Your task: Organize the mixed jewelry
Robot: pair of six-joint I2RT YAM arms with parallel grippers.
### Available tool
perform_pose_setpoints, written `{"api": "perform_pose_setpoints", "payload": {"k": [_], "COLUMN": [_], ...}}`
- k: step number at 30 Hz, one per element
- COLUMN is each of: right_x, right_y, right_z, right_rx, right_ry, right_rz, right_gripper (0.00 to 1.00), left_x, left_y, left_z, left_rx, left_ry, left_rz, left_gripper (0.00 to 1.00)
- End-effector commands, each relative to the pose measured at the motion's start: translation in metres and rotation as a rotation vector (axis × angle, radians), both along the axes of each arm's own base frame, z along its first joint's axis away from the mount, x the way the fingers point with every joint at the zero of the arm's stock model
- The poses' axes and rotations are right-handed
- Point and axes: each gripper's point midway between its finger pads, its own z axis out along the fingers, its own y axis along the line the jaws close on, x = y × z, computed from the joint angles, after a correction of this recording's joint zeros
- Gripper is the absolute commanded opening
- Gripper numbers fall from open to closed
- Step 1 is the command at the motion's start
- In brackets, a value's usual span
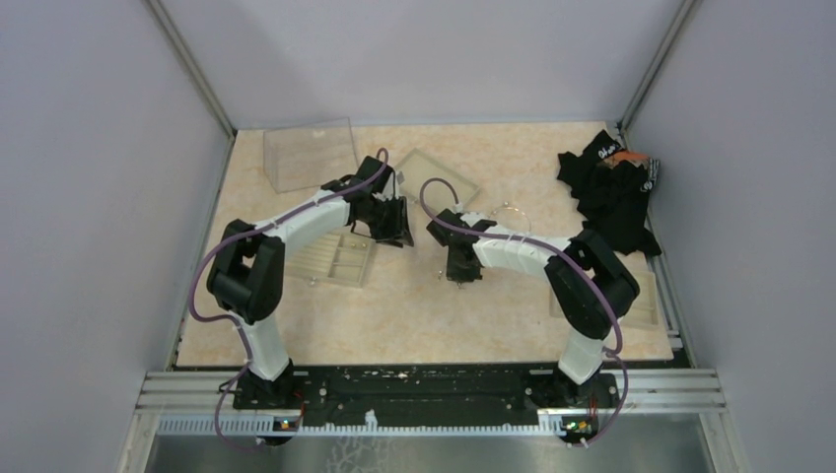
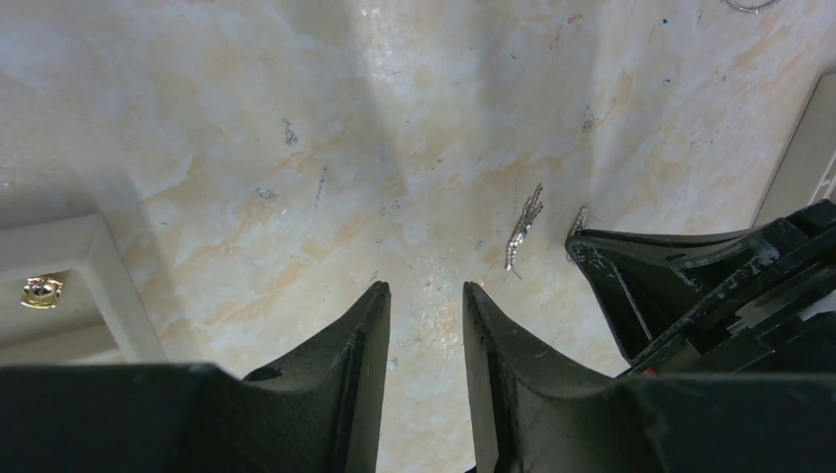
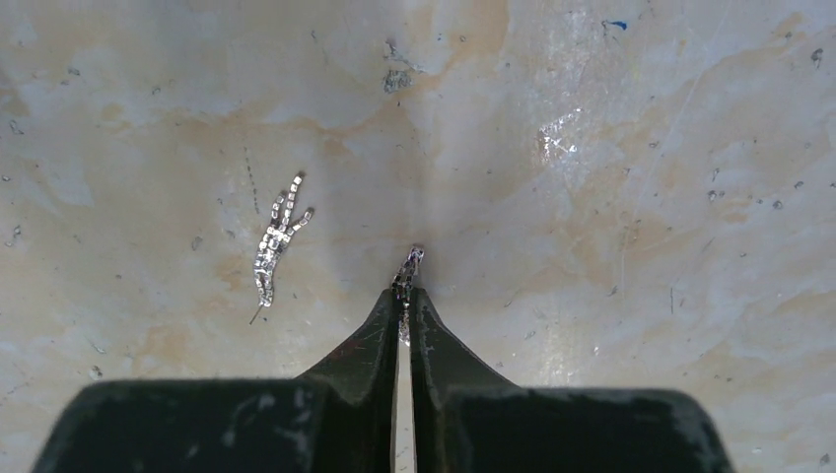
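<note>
Marble-patterned tabletop (image 1: pixel 414 315) between grey walls: near its middle, the right gripper (image 3: pixel 406 296) has its jaws pressed together on a tiny silvery piece (image 3: pixel 409 264) at their very tips, just beside a branched silvery charm (image 3: pixel 276 241) lying flat on the bare surface. The left gripper (image 2: pixel 426 296) hovers to its left, jaws spread and holding nothing, while the thin wire loop (image 1: pixel 510 210) lies just beyond the right arm. White lettering on the black cloth heap (image 1: pixel 611 197) at the far right is too small to read.
</note>
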Motion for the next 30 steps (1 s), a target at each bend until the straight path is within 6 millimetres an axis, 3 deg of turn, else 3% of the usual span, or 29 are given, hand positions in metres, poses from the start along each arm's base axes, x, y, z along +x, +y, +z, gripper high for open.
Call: {"api": "perform_pose_setpoints", "payload": {"k": [1, 8, 13, 30], "right_x": [0.002, 0.011, 0.008, 0.003], "right_y": [-0.015, -0.027, -0.054, -0.135], "right_z": [0.000, 0.049, 0.072, 0.097], "right_rx": [-0.106, -0.060, -0.022, -0.033], "right_ry": [-0.010, -0.130, -0.163, -0.209], "right_rz": [-0.027, -0.061, -0.119, -0.245], "right_gripper": [0.00, 0.00, 0.00, 0.00], "left_x": [0.003, 0.008, 0.012, 0.017], "left_y": [0.004, 0.004, 0.001, -0.003], "left_z": [0.007, 0.013, 0.013, 0.011], "left_rx": [-0.015, -0.033, -0.039, -0.041], "left_ry": [-0.011, -0.017, -0.014, -0.008], "left_rz": [0.008, 0.010, 0.008, 0.006], "left_gripper": [0.40, 0.39, 0.39, 0.38]}}
